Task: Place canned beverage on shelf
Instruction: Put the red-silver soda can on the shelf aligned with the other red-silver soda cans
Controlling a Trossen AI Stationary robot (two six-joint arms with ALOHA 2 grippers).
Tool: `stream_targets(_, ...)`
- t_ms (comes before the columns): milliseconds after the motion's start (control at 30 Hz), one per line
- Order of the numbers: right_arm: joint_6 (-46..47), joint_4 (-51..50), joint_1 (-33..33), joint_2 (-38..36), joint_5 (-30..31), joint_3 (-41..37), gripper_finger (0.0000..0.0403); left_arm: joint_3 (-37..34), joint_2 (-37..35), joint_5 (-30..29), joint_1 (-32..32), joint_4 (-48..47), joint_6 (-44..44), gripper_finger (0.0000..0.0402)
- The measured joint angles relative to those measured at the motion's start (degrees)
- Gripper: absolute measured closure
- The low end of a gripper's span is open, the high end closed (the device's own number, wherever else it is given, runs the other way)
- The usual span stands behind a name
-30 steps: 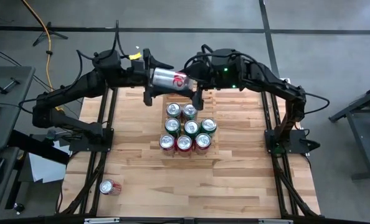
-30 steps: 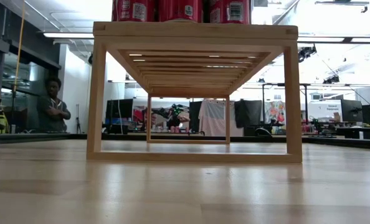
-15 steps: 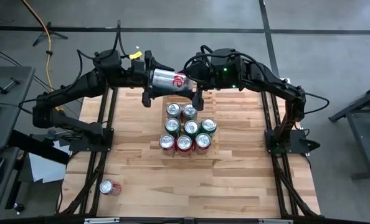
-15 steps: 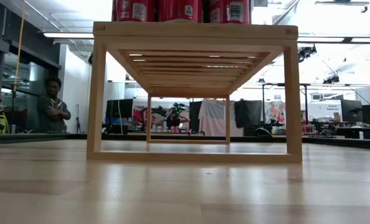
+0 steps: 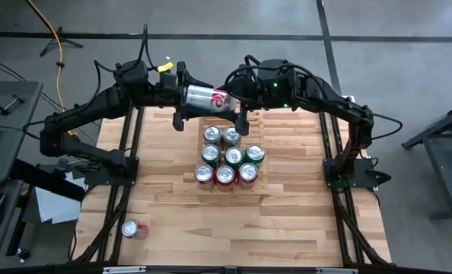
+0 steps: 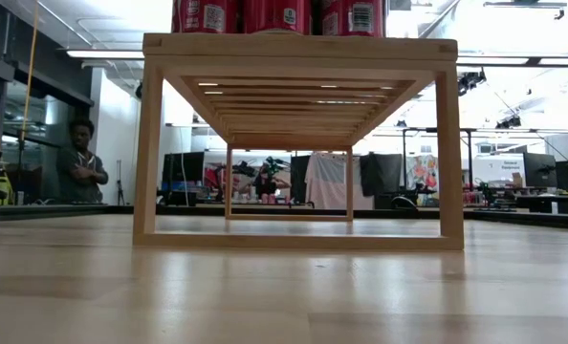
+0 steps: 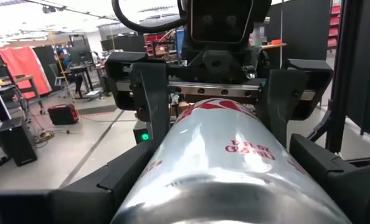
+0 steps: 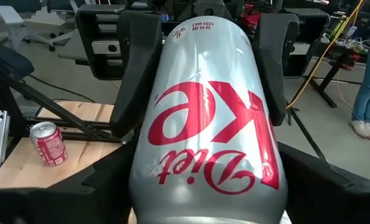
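the silver diet coke can (image 5: 208,97) hangs on its side in the air above the back of the shelf (image 5: 227,183), clamped at one end by the left end effector (image 5: 182,97) and at the other by the right end effector (image 5: 237,103). both wrist views show each pair of fingers closed around the can body, so this looks like a hand-over caught midway. against the pictures from a second and half a second ago, almost nothing has shifted: arms, can and the eight upright cans (image 5: 225,156) on the shelf sit where they were. that pause suggests neither side has let go yet. a spare red can (image 5: 131,228) lies on the counter (image 5: 287,213), well apart.
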Motion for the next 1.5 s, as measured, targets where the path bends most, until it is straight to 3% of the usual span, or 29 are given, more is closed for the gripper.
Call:
stream_targets(200, 1.37, 0.9, -0.01, -0.04, 0.89, 0.0, 0.0037, 0.0, -0.17, -1.84, 0.28, -0.82, 0.84, 0.0152)
stream_targets(400, 2.55, -1.99, -1.51, -2.27, 1.81, 0.04, 0.0031, -0.15, -2.71, -6.15, 2.94, -4.64, 2.23, 0.0152)
stream_targets(567, 4.78, -12.42, -3.5, -5.49, 1.66, 0.04, 0.0029, -0.84, -6.47, -8.21, 6.01, -9.22, 1.17, 0.0152)
stream_targets(700, 7.29, -22.91, -4.72, -7.73, 1.97, 0.07, 0.0028, -7.15, -10.82, -6.41, 7.58, -6.73, -3.25, 0.0152)
stream_targets(800, 8.59, -28.14, -4.95, -8.36, 1.83, 0.04, 0.0028, -15.77, -14.19, -4.82, 7.7, 4.71, -9.45, 0.0152)
stream_targets(967, 8.29, -28.73, -4.35, -8.52, 1.83, 0.04, 0.0027, -32.16, -15.58, -4.85, 6.69, 39.14, -24.63, 0.0152)
stream_targets(1100, 7.06, -25.82, -4.35, -7.99, 1.3, -0.02, 0.0027, -39.0, -11.99, -9.12, 6.01, 64.93, -36.8, 0.0152)
stream_targets(1200, 6.02, -18.48, -4.35, -8.71, -0.33, -4.45, 0.0027, -39.66, -8.19, -13.7, 4.59, 76.19, -41.76, 0.0152)
stream_targets(1300, 6.08, -7.51, -4.39, -11.24, -2.37, -15.22, 0.0027, -38.68, -4.48, -17.1, 2.58, 84.6, -43.68, 0.0152)
stream_targets(1367, 7.28, 6.2, -4.5, -13.02, -3.12, -23.82, 0.0027, -37.75, -2.62, -19.61, 1.28, 87.22, -43.87, 0.0152)
stream_targets(1500, 14.51, 44.09, -4.52, -14.82, -5.48, -38.47, 0.0027, -35.53, 1.44, -24.18, -1.38, 87.48, -42.97, 0.0152)
